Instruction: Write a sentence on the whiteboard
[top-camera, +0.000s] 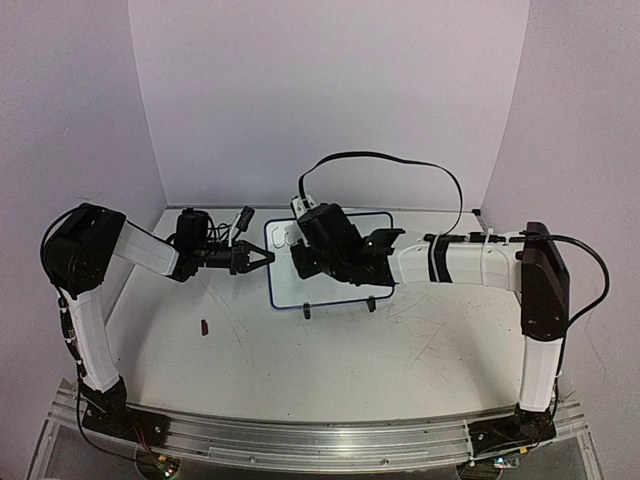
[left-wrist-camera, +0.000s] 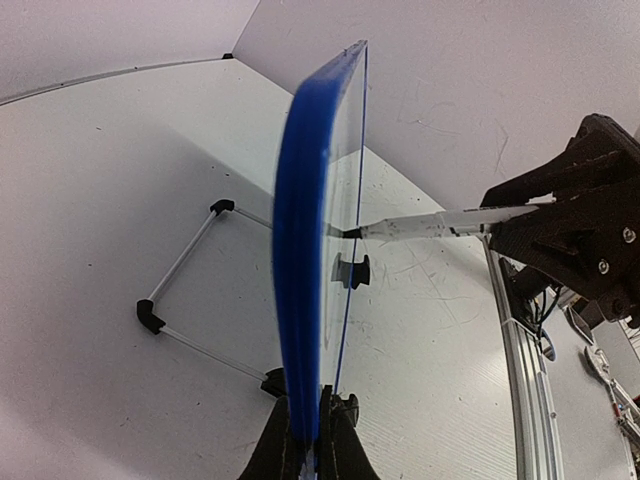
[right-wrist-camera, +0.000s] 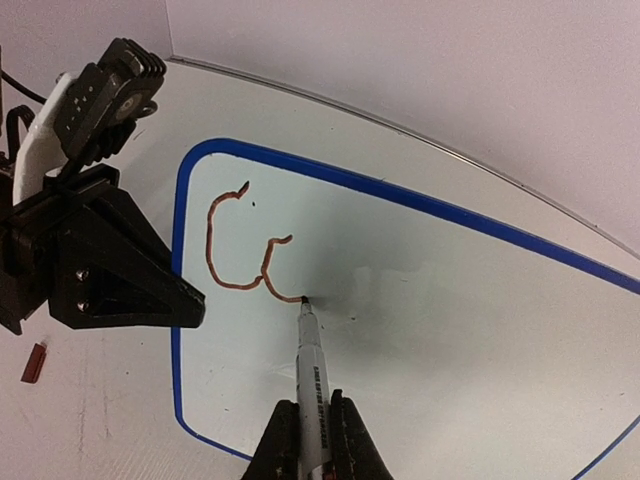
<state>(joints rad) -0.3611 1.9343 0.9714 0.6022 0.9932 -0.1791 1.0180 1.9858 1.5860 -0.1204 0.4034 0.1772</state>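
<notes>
The whiteboard (top-camera: 288, 288) stands upright at the table's middle, white with a blue frame. My left gripper (top-camera: 262, 258) is shut on its left edge; the left wrist view shows the jaws (left-wrist-camera: 310, 440) clamped on the blue frame (left-wrist-camera: 305, 250). My right gripper (right-wrist-camera: 313, 432) is shut on a white marker (right-wrist-camera: 312, 375) whose tip touches the board. The marker is hidden in the top view (top-camera: 305, 262). The sentence (right-wrist-camera: 235, 255) stands as a reddish-brown "C" and part of a second letter, near the board's upper left.
A small red cap (top-camera: 204, 326) lies on the table left of the board. Two black clip feet (top-camera: 307, 312) hold the board's lower edge. A wire stand (left-wrist-camera: 185, 300) sits behind it. A black cable arcs above the right arm (top-camera: 400, 160).
</notes>
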